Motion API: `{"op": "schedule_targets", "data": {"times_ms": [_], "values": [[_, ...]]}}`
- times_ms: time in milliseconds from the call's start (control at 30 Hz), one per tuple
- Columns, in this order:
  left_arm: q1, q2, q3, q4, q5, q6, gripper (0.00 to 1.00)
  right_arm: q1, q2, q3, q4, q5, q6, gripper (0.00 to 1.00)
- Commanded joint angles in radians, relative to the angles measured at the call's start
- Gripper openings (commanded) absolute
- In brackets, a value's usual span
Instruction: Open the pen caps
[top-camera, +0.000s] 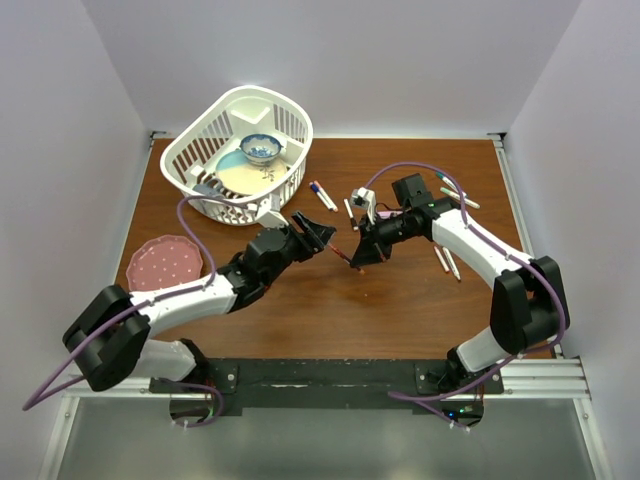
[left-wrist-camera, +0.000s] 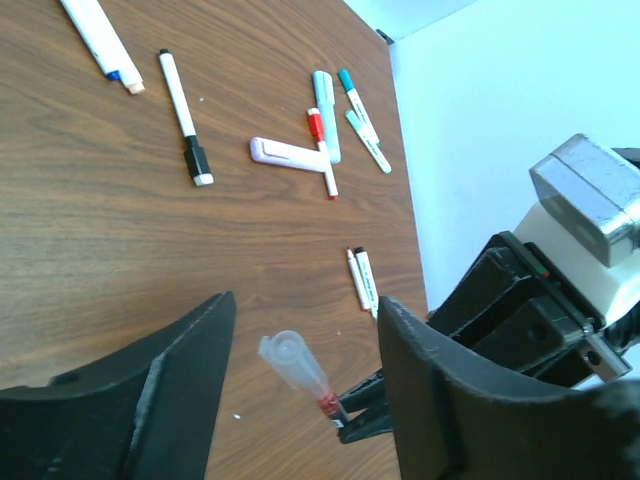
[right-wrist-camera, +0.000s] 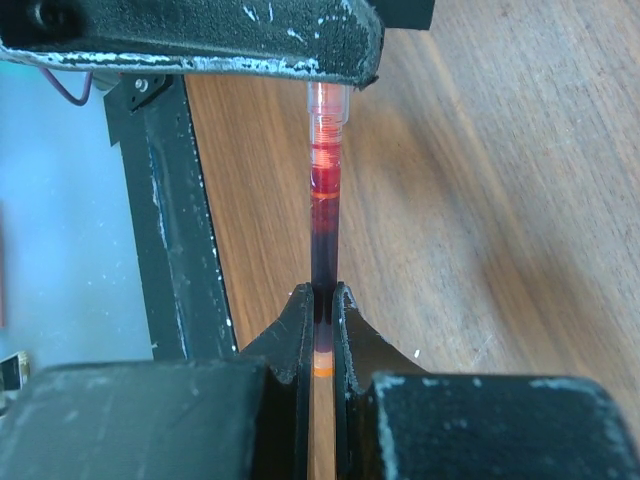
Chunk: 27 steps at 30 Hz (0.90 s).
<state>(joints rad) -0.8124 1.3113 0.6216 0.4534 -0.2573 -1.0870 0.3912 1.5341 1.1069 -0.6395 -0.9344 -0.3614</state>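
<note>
Woodgrain runs across the smooth brown table (top-camera: 400, 310) under your arms. Your right gripper (right-wrist-camera: 322, 300) has its matte black fingers pressed together on a thin round pen (right-wrist-camera: 323, 235) with a see-through barrel tinted red. It holds the pen off the table near the centre of the top view. The pen's cap (left-wrist-camera: 287, 355), a stubby clear plastic cylinder, is seated on the pen's end. It sits between the broad black fingers of your left gripper (left-wrist-camera: 305, 310), which stand apart with a gap on either side.

In the upper half of the left wrist view, loose pens lie flat on the table: a white pen (left-wrist-camera: 178, 90) with a black end, a pink pen (left-wrist-camera: 285, 152), a red-capped pen (left-wrist-camera: 322, 150), a light-blue pen (left-wrist-camera: 325, 100) and two teal-tipped pens (left-wrist-camera: 356, 95).

At the upper left of the top view, a white slotted plastic basket (top-camera: 185, 150) holds a patterned bowl (top-camera: 261, 149). A scalloped pink plate (top-camera: 165, 262) lies at the left edge.
</note>
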Motion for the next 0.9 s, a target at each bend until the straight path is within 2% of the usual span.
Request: {"op": "schedule_targets", "data": {"times_ms": [0, 100, 167, 300, 500, 533, 600, 667, 700, 767, 800, 867], "values": [[-0.011, 0.006, 0.053, 0.01, -0.039, -0.031, 0.58, -0.005, -0.019, 0.033, 0.0, -0.004, -0.011, 0.0], [-0.014, 0.019, 0.061, 0.005, -0.02, -0.037, 0.53, -0.003, -0.02, 0.027, 0.015, 0.025, -0.007, 0.0], [-0.014, 0.034, 0.073, -0.007, -0.004, -0.039, 0.53, -0.003, -0.022, 0.024, 0.023, 0.04, -0.008, 0.0], [-0.016, 0.058, 0.093, -0.019, 0.024, -0.033, 0.43, -0.003, -0.026, 0.016, 0.032, 0.039, -0.011, 0.0], [-0.016, 0.083, 0.101, 0.008, 0.062, -0.03, 0.25, -0.003, -0.019, 0.016, 0.026, 0.028, -0.027, 0.0], [-0.016, 0.085, 0.101, 0.016, 0.064, -0.03, 0.17, -0.003, -0.017, 0.016, 0.021, 0.02, -0.031, 0.0], [-0.014, 0.082, 0.099, 0.024, 0.064, -0.027, 0.1, -0.003, -0.011, 0.021, 0.011, 0.011, -0.046, 0.07], [-0.014, 0.074, 0.098, 0.039, 0.067, -0.01, 0.03, -0.002, -0.011, 0.022, -0.003, -0.007, -0.056, 0.22], [-0.016, 0.072, 0.096, 0.05, 0.079, 0.001, 0.01, -0.003, -0.009, 0.021, -0.006, -0.017, -0.062, 0.4], [-0.014, 0.072, 0.095, 0.083, 0.111, 0.039, 0.0, -0.002, -0.008, 0.018, -0.005, -0.058, -0.062, 0.54], [-0.016, 0.071, 0.093, 0.097, 0.125, 0.051, 0.0, -0.003, -0.006, 0.016, -0.005, -0.07, -0.057, 0.64], [-0.014, 0.072, 0.076, 0.158, 0.174, 0.081, 0.0, -0.003, -0.003, 0.016, -0.005, -0.119, -0.051, 0.73]]}}
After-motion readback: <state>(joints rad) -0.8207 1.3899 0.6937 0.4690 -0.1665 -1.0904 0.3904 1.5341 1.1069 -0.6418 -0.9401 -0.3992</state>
